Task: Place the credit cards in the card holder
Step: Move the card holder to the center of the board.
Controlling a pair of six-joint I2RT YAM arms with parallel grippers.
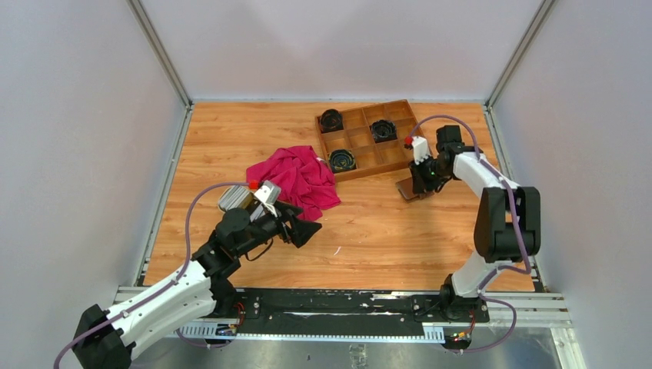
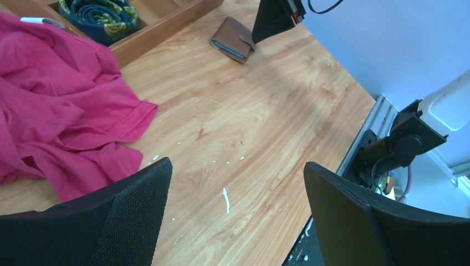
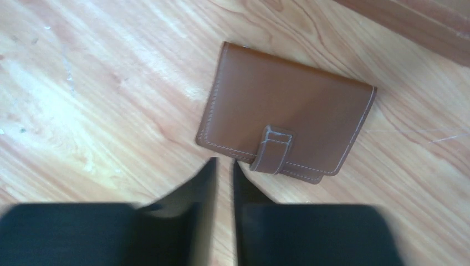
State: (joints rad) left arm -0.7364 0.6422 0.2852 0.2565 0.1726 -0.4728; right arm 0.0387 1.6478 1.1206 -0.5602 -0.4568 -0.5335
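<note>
The card holder (image 1: 407, 190) (image 3: 288, 111) is a brown leather wallet lying folded shut on the table, with its snap tab (image 3: 271, 149) facing my right gripper. The card holder (image 2: 233, 39) also shows far off in the left wrist view. My right gripper (image 3: 224, 163) (image 1: 421, 183) hovers at the wallet's near edge, just left of the tab. Its fingers stand a narrow slit apart with only table between them. My left gripper (image 2: 237, 188) (image 1: 311, 231) is wide open over bare wood, holding nothing. No credit cards are in view.
A crumpled pink cloth (image 1: 296, 178) (image 2: 55, 100) lies just behind my left gripper. A wooden compartment tray (image 1: 360, 138) (image 2: 166, 27) with dark coiled items (image 2: 100, 14) stands behind the wallet. The table's right edge and rail (image 2: 371, 127) are close.
</note>
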